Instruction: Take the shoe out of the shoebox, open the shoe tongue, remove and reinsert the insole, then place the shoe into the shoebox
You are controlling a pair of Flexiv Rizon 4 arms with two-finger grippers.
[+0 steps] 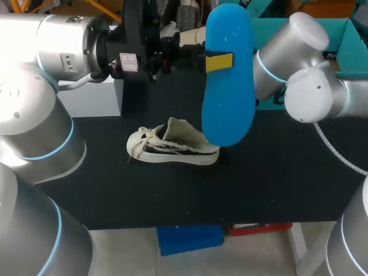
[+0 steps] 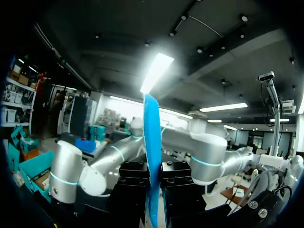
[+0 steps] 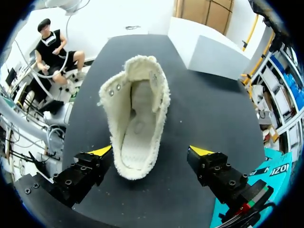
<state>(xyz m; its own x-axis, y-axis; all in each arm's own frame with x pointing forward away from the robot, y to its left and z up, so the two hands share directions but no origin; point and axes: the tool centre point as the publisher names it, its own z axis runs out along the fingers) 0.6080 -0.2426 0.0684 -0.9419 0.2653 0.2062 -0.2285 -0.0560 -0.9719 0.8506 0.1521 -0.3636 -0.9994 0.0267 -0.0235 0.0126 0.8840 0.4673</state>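
Shoe first: one cream sneaker, standing on its sole mid-way across the black table, mouth gaping, well apart from the one teal shoebox at the far right. And there's the single blue insole, up in the air above the shoe, pinched in the left hand. Right hand hovers over the shoe's opening, fingers spread wide, clear of it. One white box sits back left.

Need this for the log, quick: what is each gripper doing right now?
Left gripper: shut on the insole.
Right gripper: open, above the shoe.
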